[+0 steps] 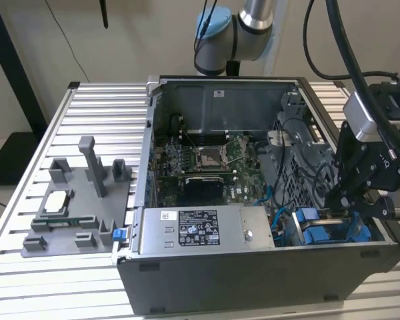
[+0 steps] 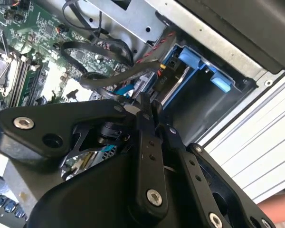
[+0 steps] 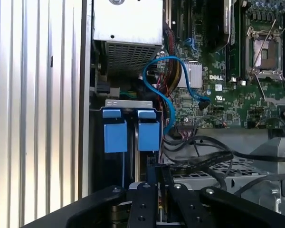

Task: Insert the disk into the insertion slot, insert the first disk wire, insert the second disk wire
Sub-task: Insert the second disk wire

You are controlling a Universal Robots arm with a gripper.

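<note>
My gripper [image 1: 333, 212] reaches down into the open computer case at the exterior view's right, at the drive cage. In both wrist views its fingers [image 2: 146, 105] [image 3: 157, 173] stand pressed together on a black connector [image 2: 162, 76] with red and yellow wires, the disk wire. The connector sits against the silver edge of the disk [image 2: 175, 88], which lies inside the insertion slot [image 3: 133, 105] in its blue frame [image 2: 190, 59]. Two blue tabs [image 3: 115, 135] [image 3: 148, 135] show at the slot's edge. A blue cable [image 3: 157, 71] loops from the board toward the cage.
The grey labelled power-supply box [image 1: 200, 230] lies along the case front beside the cage. The motherboard [image 1: 207, 163] fills the case floor, and black cables [image 2: 99, 52] hang close to the fingers. A grey fixture [image 1: 80, 200] stands on the slatted table at the exterior view's left.
</note>
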